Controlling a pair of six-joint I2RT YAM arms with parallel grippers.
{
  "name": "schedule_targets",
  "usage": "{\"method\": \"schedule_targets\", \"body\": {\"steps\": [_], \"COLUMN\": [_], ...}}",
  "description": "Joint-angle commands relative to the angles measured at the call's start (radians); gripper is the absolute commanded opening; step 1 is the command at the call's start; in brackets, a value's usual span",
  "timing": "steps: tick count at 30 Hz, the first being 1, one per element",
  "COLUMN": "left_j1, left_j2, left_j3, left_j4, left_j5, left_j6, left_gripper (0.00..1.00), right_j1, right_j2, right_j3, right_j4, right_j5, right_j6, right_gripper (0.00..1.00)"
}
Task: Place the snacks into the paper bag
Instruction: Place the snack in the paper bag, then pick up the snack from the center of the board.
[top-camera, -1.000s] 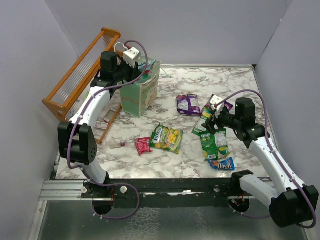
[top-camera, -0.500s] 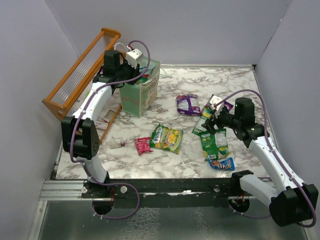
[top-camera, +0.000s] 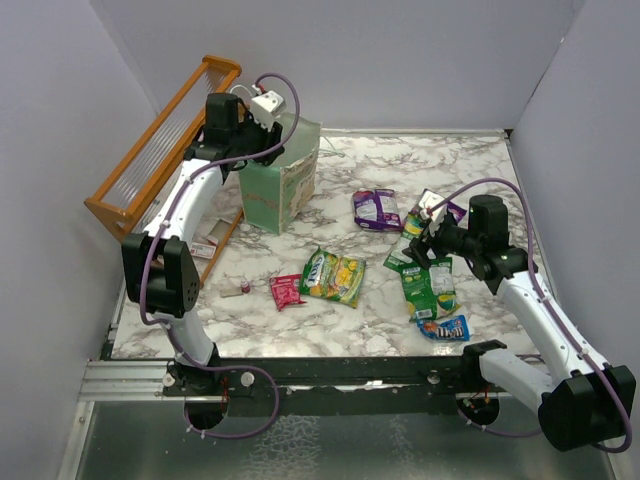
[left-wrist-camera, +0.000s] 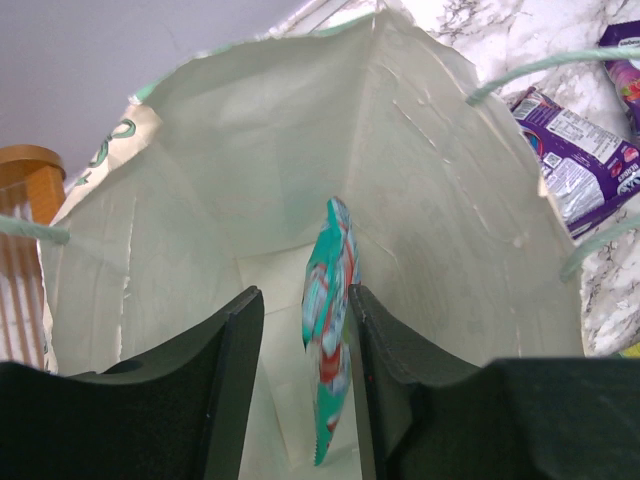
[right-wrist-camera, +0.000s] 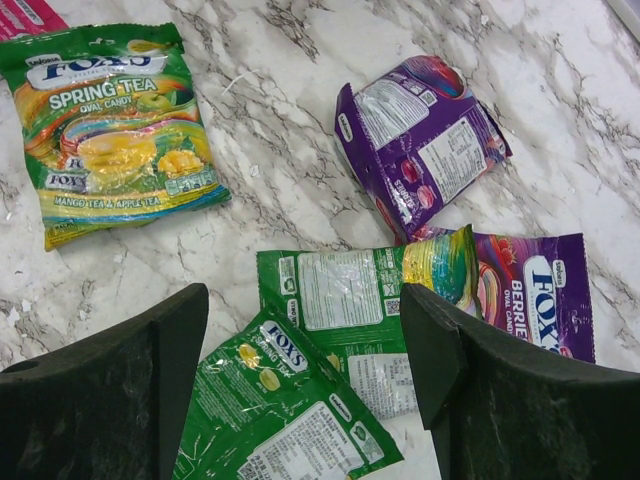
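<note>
Marble-patterned table (top-camera: 470, 170): white with grey veining, enclosed by plain lilac walls (top-camera: 420, 60). Orange wooden slatted rack (top-camera: 165, 135): tilted, at the far-left edge against the wall. Small red-capped tube (top-camera: 238, 290): lying on the table, near the rack's lower end.

surface: marble table (top-camera: 470, 160) | on it: paper bag (top-camera: 281, 197), loose snacks (top-camera: 333, 277), orange rack (top-camera: 150, 150), small tube (top-camera: 236, 291)

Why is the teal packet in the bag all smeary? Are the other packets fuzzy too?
Left wrist view: the teal glossy packet, between the black left fingers in the cream paper bag, is smeared low down, maybe from moving. Right wrist view: the green glossy packet and purple glossy packet look sharp, with small glints.
</note>
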Motion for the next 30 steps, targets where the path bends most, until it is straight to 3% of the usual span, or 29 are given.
{"method": "schedule_targets", "body": {"steps": [1, 10, 18, 24, 30], "left_j1": [-0.002, -0.002, -0.003, -0.003, -0.042], "left_j2": [-0.065, -0.163, -0.356, -0.501, -0.632], "left_j3": [0.040, 0.033, -0.099, -0.182, -0.358], "left_j4": [0.018, 0.041, 0.032, -0.129, -0.248], "left_j5": [-0.043, -0.082, -0.085, 0.005, 0.089], "left_j6": [0.017, 0.013, 0.058, 0.143, 0.127], "left_gripper": [0.45, 0.60, 0.83, 0.86, 0.86], "right_j1": [-0.004, -0.004, -0.005, -0.004, -0.004], "right_j2": [0.002, 0.001, -0.001, -0.006, -0.006], "right_j3": [0.000, -0.003, -0.003, 0.000, 0.000], "right_j4": [0.012, 0.015, 0.018, 0.020, 0.026], "right_j5": [-0.004, 0.002, 0.009, 0.009, 0.022], "right_j6": [-0.013, -0.011, -0.009, -0.003, 0.010], "right_gripper": [0.78, 0.79, 0.79, 0.79, 0.79]}}
